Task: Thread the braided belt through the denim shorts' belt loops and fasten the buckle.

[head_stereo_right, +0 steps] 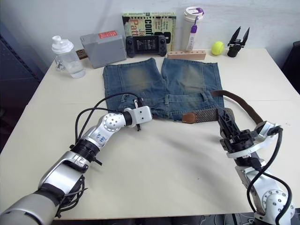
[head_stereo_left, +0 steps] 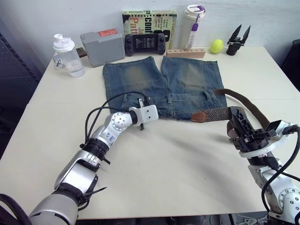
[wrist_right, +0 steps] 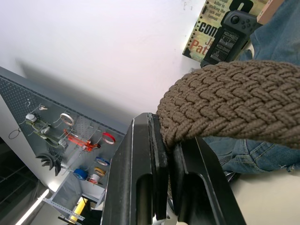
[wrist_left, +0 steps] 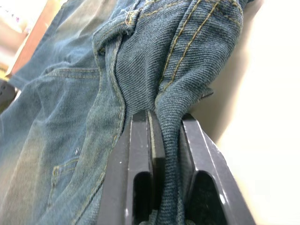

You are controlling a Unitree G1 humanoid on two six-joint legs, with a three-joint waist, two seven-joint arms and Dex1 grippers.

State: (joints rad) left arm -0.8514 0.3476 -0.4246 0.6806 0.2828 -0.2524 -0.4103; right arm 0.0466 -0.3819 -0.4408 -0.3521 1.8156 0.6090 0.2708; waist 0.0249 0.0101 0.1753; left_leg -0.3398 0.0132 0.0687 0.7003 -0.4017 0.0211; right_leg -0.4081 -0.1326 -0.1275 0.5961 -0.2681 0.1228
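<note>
The denim shorts [head_stereo_left: 161, 84] lie flat on the table, waistband toward me. My left gripper [wrist_left: 166, 117] is shut on a fold of the waistband at its near edge, left of centre [head_stereo_left: 141, 101]. A belt loop [head_stereo_left: 205, 95] stands on the waistband's right part. The tip end of the braided belt [head_stereo_left: 213, 114] is held up in the air over the near right edge of the shorts, its brown leather tip [head_stereo_left: 199, 116] pointing left. My right gripper [head_stereo_left: 236, 116] is shut on the braided strap [wrist_right: 234, 103]. Beyond it the strap curves back in an arc [head_stereo_left: 248, 105] over the table. The buckle is hidden.
Along the table's far edge stand a shaker bottle [head_stereo_left: 68, 55], a grey box [head_stereo_left: 102, 46], a game controller [head_stereo_left: 145, 43], a book [head_stereo_left: 150, 21], a tumbler [head_stereo_left: 193, 23], a wooden block [head_stereo_left: 185, 53], a tennis ball [head_stereo_left: 216, 46] and a black spare gripper [head_stereo_left: 238, 40].
</note>
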